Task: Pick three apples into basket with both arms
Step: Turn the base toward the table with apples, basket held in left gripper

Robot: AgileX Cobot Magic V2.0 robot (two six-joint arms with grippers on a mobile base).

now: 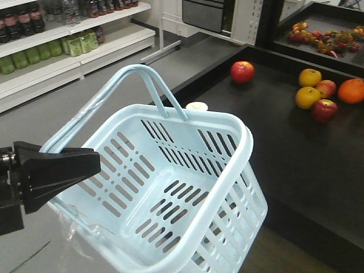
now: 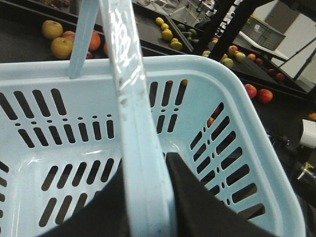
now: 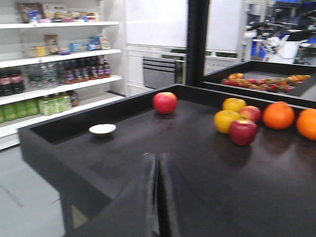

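Basket (image 1: 216, 115): glossy pale-blue plastic, slotted walls, rounded rim, tilted beside the matte black table (image 1: 256, 153).
Left gripper (image 1: 85, 162): black wedge fingers clamped on a hoop handle (image 2: 133, 108).
Right gripper (image 3: 158, 163): fingers pressed together, empty, above the table.
Apples: round, red; one alone (image 1: 242, 72), two (image 1: 325, 110) (image 1: 328, 87) among the yellow fruits (image 1: 307, 97).

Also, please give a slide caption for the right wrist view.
Shut right gripper faces three red apples on the black table.
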